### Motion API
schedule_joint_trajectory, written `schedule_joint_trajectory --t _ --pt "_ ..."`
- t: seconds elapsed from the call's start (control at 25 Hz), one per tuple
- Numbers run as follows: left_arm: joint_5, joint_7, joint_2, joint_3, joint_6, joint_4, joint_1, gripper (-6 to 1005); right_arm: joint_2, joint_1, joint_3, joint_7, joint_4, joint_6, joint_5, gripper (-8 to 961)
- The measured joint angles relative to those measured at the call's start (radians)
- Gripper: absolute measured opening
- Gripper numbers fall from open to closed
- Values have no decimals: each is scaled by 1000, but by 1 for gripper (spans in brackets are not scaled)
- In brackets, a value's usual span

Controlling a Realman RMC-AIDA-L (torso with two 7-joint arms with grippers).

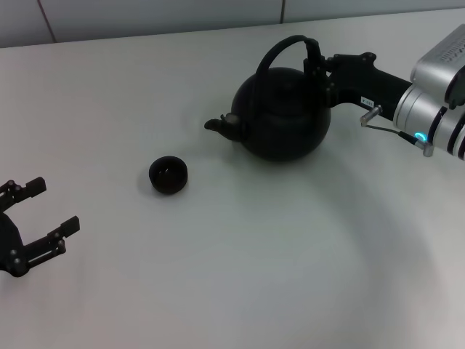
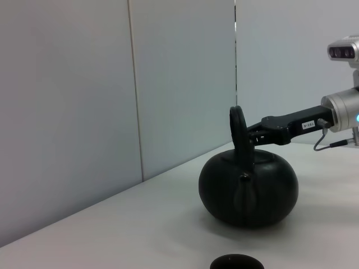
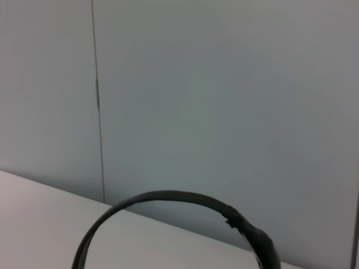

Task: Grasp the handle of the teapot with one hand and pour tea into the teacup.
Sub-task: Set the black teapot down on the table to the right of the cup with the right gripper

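Left gripper, fingers spread and holding nothing, at the near left edge of the table. Teacup upright on the table, just beside the spout of the teapot, which sits right of centre. Right gripper, fingers pinching the thick right side of the handle.

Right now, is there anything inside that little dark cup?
The teacup looks dark inside from the head view; I cannot tell whether it holds tea. The teapot stands upright beside it, right gripper at its handle.
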Motion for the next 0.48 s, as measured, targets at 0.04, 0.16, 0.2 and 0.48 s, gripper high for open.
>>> schedule_joint_trajectory --t 0.04,0.16,0.2,0.48 --pt "0 0 -1 0 1 0 1 800 0 0 0 0 2 4 0 144" --pt "-1 0 -1 0 3 0 2 800 0 0 0 0 6 13 0 151" --pt "-1 0 -1 0 3 0 2 799 0 1 -1 0 7 13 1 154" --pt "-3 0 -1 0 7 0 3 799 0 -1 -1 4 7 14 1 211"
